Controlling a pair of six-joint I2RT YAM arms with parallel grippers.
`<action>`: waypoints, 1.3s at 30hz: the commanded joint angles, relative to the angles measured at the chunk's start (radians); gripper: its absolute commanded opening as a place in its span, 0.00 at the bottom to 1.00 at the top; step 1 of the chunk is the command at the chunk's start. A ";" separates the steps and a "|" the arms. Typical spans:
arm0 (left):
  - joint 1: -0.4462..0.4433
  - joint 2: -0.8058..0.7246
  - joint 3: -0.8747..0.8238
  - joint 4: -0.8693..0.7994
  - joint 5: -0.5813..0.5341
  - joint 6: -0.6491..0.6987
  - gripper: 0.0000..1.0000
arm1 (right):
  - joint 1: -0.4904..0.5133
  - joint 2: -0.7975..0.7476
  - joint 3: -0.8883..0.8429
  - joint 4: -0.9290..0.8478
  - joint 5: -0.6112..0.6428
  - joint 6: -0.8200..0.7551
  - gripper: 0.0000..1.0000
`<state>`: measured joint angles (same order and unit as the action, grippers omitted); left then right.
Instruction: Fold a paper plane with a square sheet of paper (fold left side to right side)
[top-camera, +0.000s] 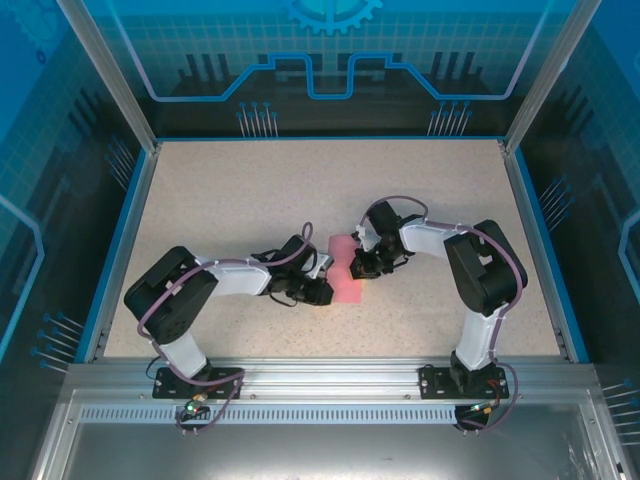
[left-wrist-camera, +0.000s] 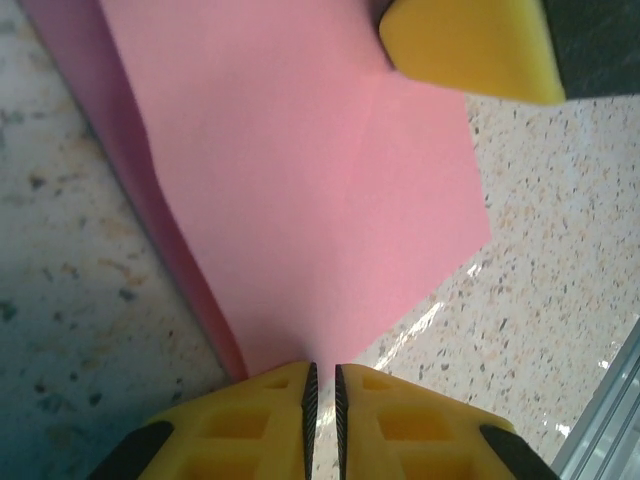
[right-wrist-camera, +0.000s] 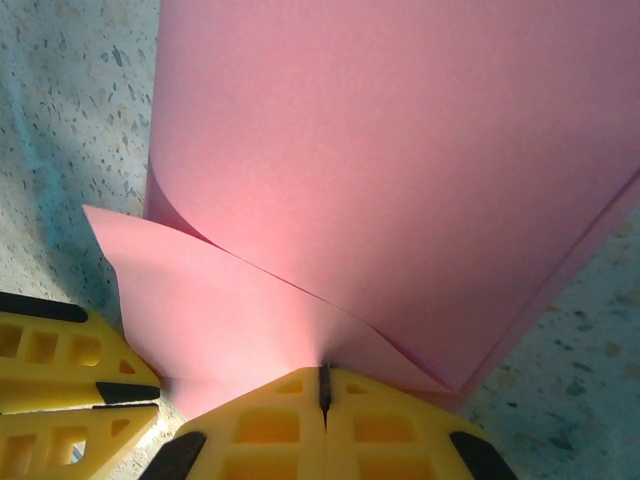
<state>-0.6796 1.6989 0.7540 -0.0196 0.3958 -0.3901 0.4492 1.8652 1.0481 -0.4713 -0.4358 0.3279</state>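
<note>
Square sheet of paper (top-camera: 347, 288): pink-red, lying mid-table between the two arms, nearer the front edge than the back.

Table (top-camera: 300, 190): speckled beige and smooth-looking. I'd expect a sheet to skate on it if pushed rather than pinned.

Paper, close up: one part is lifted and curling over the flat part, so it is partly doubled and not pressed down. A faint crease line runs across it in the left wrist view. My judgement is that it weighs next to nothing and is limp enough to bow under its own span. It will take a crease wherever it is pressed, wanted or not, and a hard tug could tear or crumple it. Best taken by a corner or edge in a shallow pinch, with the other arm holding the flat part down.

Right pincer (right-wrist-camera: 323, 385): jaws closed, the raised flap's corner running into the seam; it looks gripped there.

Left pincer (left-wrist-camera: 322, 385): at the sheet's near-left edge, jaws almost together with a thin slit between them. The edge meets the tips, but it is not pinched yet.
</note>
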 joint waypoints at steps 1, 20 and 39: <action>-0.004 -0.033 -0.046 -0.093 -0.027 0.032 0.16 | -0.020 0.019 0.006 -0.059 0.072 -0.019 0.00; 0.043 -0.187 -0.031 -0.051 -0.116 -0.004 0.40 | -0.147 -0.247 -0.161 0.056 0.095 -0.013 0.31; 0.049 0.037 0.165 0.008 -0.228 0.026 0.38 | -0.214 -0.285 -0.329 0.325 -0.259 0.072 0.63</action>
<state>-0.6376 1.7203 0.8894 -0.0288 0.1928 -0.3901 0.2340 1.5562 0.7319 -0.1955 -0.6098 0.3866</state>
